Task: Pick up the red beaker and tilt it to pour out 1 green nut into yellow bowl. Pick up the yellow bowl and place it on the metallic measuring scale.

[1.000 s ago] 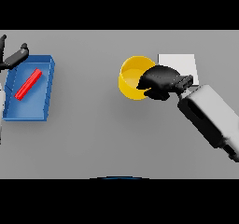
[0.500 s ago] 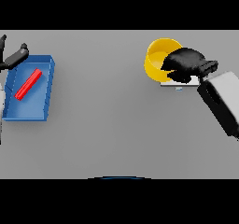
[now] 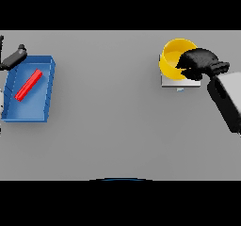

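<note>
Grey table (image 3: 108, 126), seen from above. At the far left edge, the left hand (image 3: 13, 58) shows beside the upper corner of a blue tray (image 3: 44, 105); whether its fingers are curled cannot be told. A red beaker (image 3: 28, 84) lies slantwise inside the tray. At the right, the yellow bowl (image 3: 173, 56) is tilted above the metallic scale (image 3: 170, 81), covering most of it. The right hand (image 3: 200, 64) grasps the bowl's right rim, fingers curled round it.
</note>
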Controlling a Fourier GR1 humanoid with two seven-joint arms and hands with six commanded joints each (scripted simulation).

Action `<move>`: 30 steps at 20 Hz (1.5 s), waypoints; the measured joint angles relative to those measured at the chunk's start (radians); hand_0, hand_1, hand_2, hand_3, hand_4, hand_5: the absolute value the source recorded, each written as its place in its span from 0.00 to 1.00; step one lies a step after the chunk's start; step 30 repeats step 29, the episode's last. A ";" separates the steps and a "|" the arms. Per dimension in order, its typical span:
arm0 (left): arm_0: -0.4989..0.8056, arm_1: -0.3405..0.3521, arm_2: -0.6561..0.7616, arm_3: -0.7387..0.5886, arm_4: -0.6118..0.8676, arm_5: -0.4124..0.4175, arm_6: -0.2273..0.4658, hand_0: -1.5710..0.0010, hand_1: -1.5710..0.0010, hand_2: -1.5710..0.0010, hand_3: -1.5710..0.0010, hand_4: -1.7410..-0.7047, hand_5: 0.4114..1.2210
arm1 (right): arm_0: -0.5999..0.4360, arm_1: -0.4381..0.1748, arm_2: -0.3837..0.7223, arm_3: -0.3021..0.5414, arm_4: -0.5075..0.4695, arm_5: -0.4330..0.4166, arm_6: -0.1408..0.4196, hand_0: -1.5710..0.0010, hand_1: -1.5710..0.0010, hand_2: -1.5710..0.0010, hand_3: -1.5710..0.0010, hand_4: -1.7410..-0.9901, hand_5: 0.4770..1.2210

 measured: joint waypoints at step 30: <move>-0.009 -0.010 0.000 -0.002 -0.012 0.000 0.014 1.00 1.00 1.00 1.00 0.86 0.44 | -0.042 -0.004 0.008 0.142 -0.012 0.058 -0.005 0.97 0.98 0.96 0.83 0.44 0.43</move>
